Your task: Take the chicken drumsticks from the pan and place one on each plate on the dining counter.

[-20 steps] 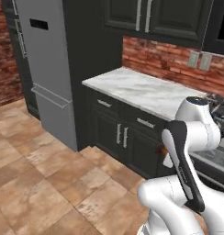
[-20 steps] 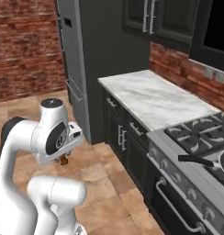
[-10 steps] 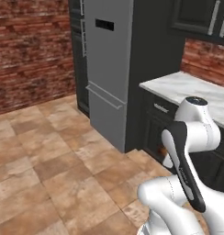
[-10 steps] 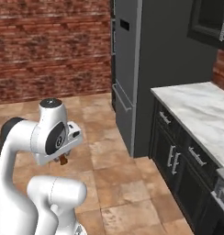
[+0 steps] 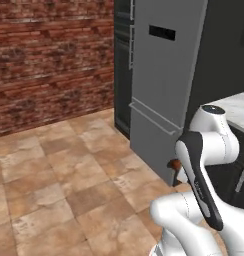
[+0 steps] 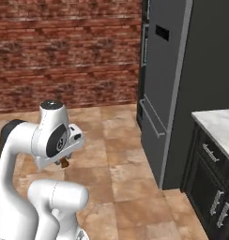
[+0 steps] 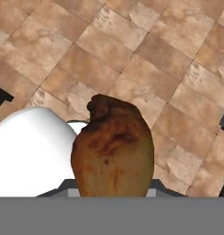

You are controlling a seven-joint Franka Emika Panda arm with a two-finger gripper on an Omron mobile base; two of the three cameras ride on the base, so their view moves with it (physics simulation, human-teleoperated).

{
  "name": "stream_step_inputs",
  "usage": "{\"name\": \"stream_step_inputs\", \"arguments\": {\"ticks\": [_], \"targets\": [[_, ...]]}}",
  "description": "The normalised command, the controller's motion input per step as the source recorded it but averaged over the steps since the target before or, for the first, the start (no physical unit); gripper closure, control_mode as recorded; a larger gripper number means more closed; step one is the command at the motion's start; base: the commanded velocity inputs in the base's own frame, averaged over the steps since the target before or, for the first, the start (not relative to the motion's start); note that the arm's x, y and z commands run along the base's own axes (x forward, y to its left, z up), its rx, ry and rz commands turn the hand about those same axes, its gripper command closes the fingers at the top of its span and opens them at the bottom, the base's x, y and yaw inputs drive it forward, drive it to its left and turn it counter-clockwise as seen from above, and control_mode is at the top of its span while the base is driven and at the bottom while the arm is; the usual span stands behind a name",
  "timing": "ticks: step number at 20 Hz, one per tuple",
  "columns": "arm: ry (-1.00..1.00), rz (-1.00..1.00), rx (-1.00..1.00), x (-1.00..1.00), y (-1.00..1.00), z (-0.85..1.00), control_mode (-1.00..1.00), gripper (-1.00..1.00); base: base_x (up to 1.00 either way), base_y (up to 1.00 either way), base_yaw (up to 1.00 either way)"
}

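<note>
So the gripper [image 7: 113,190] is pinching one chicken drumstick [image 7: 113,151], and in the hand view it's right up against the camera, an orange-brown glazed lump at 6 o'clock with terracotta floor tiles [image 7: 146,55] spread out behind it. The knobby darker end of the drumstick points toward 12 o'clock. The fingers themselves just show on either side of the meat.

From the right base view you can just spot a small brown bit of the drumstick [image 6: 64,162] poking out under the white arm's hand, at roughly 8 o'clock in that picture, hanging well above the floor. In the left base view a sliver of it [image 5: 175,164] peeks out beside the arm's dark-striped link, around 3 o'clock.

Around it: a tall dark grey fridge [image 5: 166,75] stands at about 1 o'clock, a red brick wall [image 6: 64,51] runs across the back, and a corner of a marble-topped surface [image 6: 218,126] on dark cabinets [image 6: 212,187] sits at 4 o'clock in the right base view.
</note>
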Motion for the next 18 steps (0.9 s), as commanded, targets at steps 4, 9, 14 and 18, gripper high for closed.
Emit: {"name": "stream_step_inputs", "arguments": {"ticks": [4,9,14,18], "targets": [[0.0,0.0,0.0,0.0,0.0,0.0,1.0,1.0,1.0,0.79,0.24],[0.0,0.0,0.0,0.0,0.0,0.0,1.0,1.0,1.0,0.68,0.35],[0.0,0.0,0.0,0.0,0.0,0.0,1.0,1.0,1.0,0.47,0.42],[0.0,0.0,0.0,0.0,0.0,0.0,1.0,1.0,1.0,0.27,0.48]]}}
